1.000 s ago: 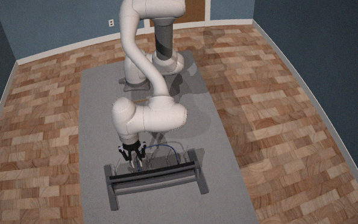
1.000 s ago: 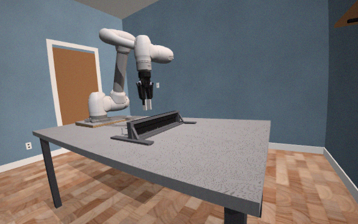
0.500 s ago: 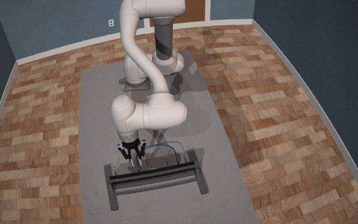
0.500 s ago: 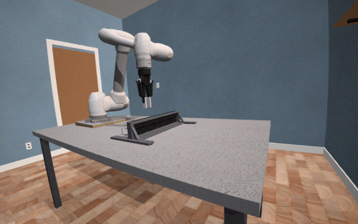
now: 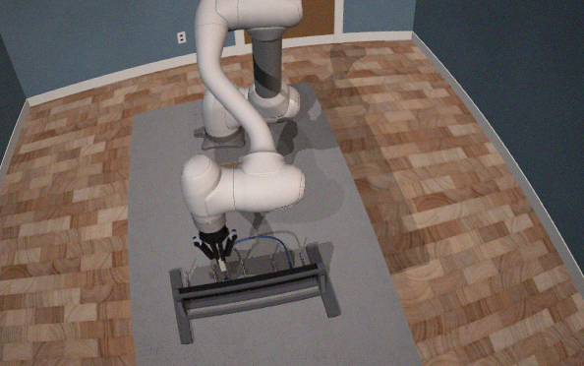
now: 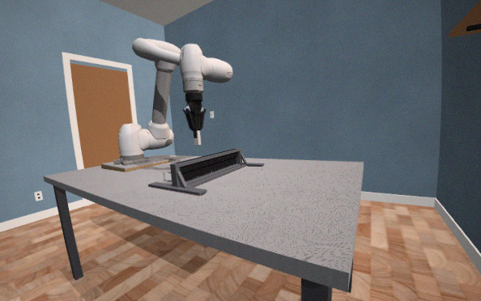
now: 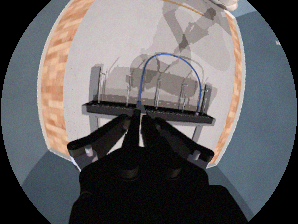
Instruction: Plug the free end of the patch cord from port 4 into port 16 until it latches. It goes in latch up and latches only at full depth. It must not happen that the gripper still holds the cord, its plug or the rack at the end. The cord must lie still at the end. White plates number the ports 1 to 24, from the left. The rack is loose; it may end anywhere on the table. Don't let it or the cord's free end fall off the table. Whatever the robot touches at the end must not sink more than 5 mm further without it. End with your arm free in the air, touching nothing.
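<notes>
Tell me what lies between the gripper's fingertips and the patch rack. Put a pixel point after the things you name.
Nothing that I can see: in the exterior view, bare air separates the gripper (image 5: 222,266) (image 6: 197,139) (image 7: 139,110) from the rack (image 5: 246,283) (image 6: 176,175) (image 7: 175,115) below.

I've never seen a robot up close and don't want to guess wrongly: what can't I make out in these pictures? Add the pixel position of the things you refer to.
- The port number plates: turned away in the top view, too small in the wrist view.
- Whether the blue patch cord (image 5: 262,237) (image 7: 167,54) is latched: in the wrist view, its ends are too small at the rack (image 5: 251,283) (image 6: 208,167) (image 7: 175,114).
- The robot base's far side: hidden by its own body in the exterior view.
</notes>
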